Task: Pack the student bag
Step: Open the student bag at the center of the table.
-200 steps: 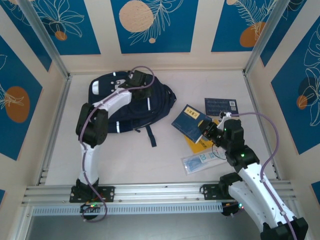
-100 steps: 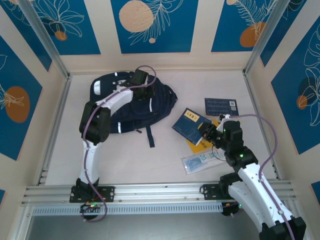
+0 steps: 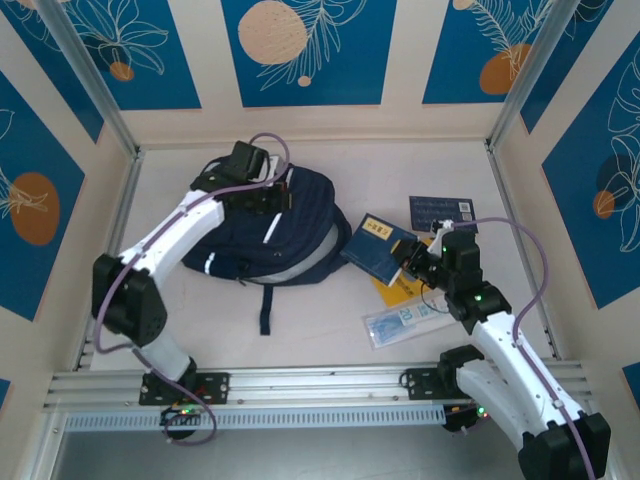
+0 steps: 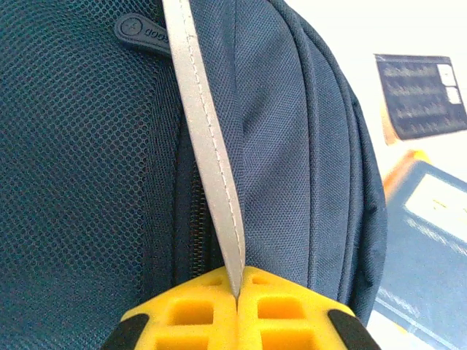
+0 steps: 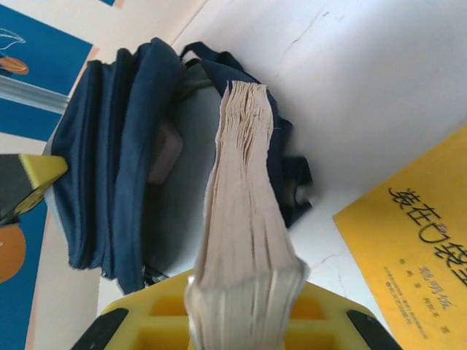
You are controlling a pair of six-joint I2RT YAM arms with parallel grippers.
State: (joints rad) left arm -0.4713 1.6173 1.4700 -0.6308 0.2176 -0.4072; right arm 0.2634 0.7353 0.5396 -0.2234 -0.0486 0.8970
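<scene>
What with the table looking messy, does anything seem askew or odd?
Nothing looks spilled or damaged. The left gripper is shut on a thin grey strip of the bag, pulling it taut off the fabric. The right gripper holds a book on edge, tilted.

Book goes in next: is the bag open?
Open: the student bag gapes, grey lining visible, left hand pinching its stripe.

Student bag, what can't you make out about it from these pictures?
- Right wrist view: the student bag is shadowed inside, and the book in the right end effector blocks part of its opening.
- Left wrist view: its zip runs partly under the white strip pinched by the left end effector.
</scene>
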